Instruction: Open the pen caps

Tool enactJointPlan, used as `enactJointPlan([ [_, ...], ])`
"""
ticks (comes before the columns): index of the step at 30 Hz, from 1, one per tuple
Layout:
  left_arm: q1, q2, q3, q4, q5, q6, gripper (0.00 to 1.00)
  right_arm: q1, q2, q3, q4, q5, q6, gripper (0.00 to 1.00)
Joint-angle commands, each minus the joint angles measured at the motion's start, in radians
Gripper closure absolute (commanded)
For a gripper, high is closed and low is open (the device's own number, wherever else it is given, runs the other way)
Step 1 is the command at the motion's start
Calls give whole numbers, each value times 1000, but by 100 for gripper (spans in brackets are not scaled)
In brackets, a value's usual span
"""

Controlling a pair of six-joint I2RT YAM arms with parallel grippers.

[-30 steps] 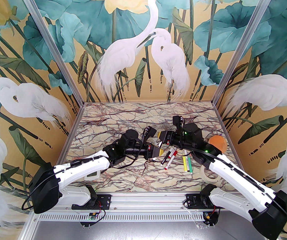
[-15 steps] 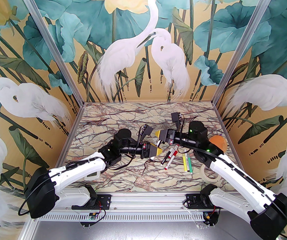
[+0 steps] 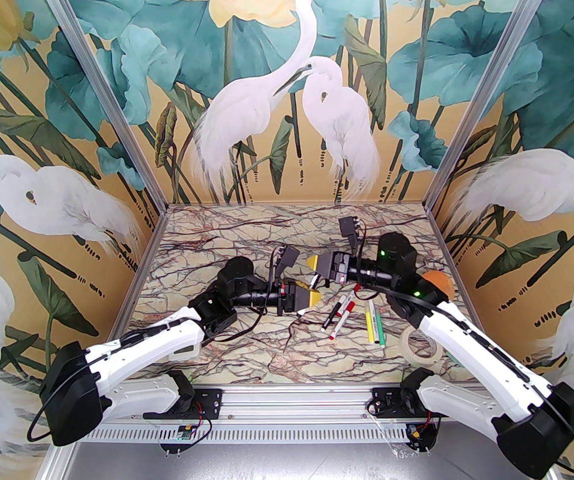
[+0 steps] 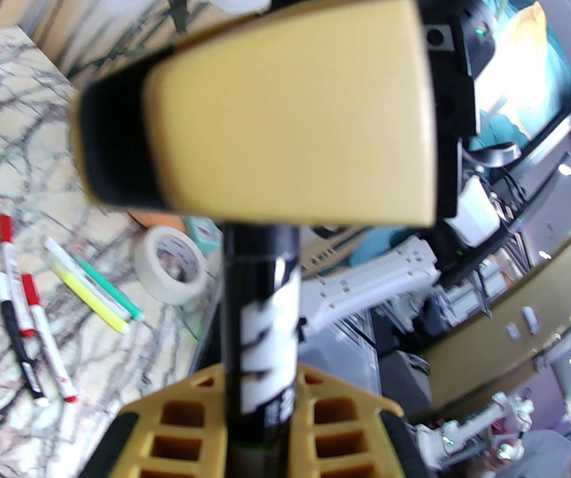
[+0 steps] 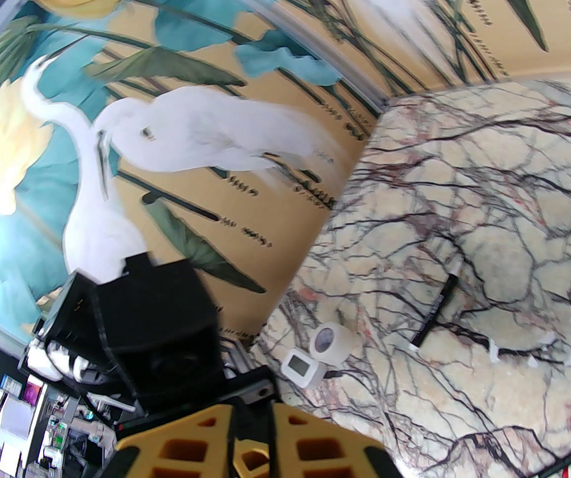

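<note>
- The marble-patterned desk (image 3: 246,238) carries everything, and both arms reach in toward its middle.
- The left claw (image 3: 312,297) is clamped around the barrel of a black marker (image 4: 260,316) with white print. It holds the marker clear of the desk, pointing at the other claw.
- The right claw (image 3: 315,271) meets it tip to tip and is closed on the marker's far end. Its yellow pad (image 4: 295,117) covers that end, so the cap there is hidden and I cannot tell whether it has come away.
- A roll of cream tape (image 3: 419,345) lies flat at the near right, just beside the right arm.
- Loose markers (image 3: 339,318) lie in a slanted cluster on the desk, right of centre, between the claws and the tape.
- The cluster includes a yellow highlighter (image 4: 93,301) and a green one (image 4: 111,292), which lie side by side nearest the tape. Their ends are too small to tell cap from barrel.
- The pen caps (image 4: 5,228) that read clearly are two short, glossy red ones. Each is seated on the far end of a slim white barrel.
- A black-and-white marker (image 4: 16,336) lies against those two.
</note>
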Motion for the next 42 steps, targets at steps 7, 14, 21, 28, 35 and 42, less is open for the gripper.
enactJointPlan([
  [7,-1,-11,-37,-263,6,86,100,-65,67,145,-45,409,-4,90],
  [14,-23,-40,-37,-303,-35,96,100,-73,100,155,-49,439,-15,91],
  [21,-23,-138,-56,-393,-325,73,100,-76,115,132,-291,410,-199,89],
  [28,-23,-229,-68,-519,-533,84,97,-92,189,66,-438,467,-335,89],
  [35,-21,-269,-81,-553,-572,90,95,-163,366,72,-429,393,-370,87],
  [42,-24,-249,-107,-519,-543,74,95,-199,567,144,-436,389,-409,86],
])
